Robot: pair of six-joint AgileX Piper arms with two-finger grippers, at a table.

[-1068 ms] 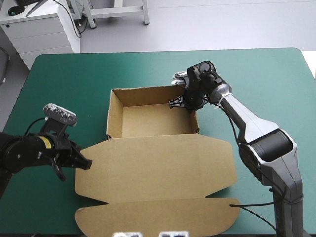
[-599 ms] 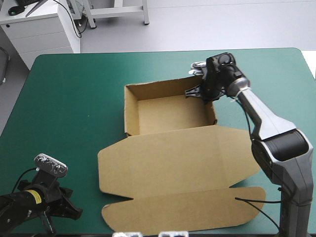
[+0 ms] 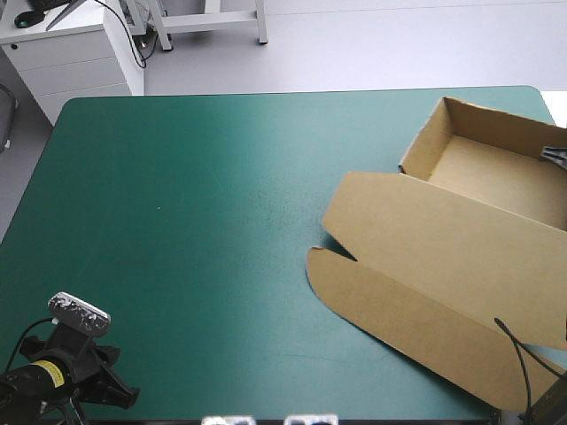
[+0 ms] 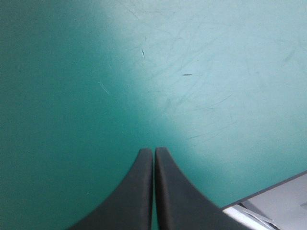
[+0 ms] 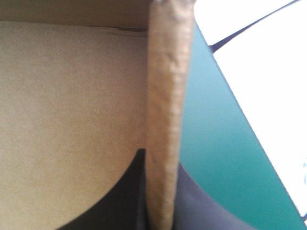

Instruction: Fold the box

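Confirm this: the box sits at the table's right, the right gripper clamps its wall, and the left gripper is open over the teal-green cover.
Wrong: the left gripper is shut, as the left wrist view shows. The box, the right gripper on its wall and the teal-green cover stand as stated.

The box [image 3: 443, 232] looks matt board, the teal-green cover [image 3: 177, 195] scratched.

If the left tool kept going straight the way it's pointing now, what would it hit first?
Probably just the teal-green cover: the left tool, shut, points at bare cover, with nothing else ahead of it in its wrist view. How far off the surface lies is unclear.
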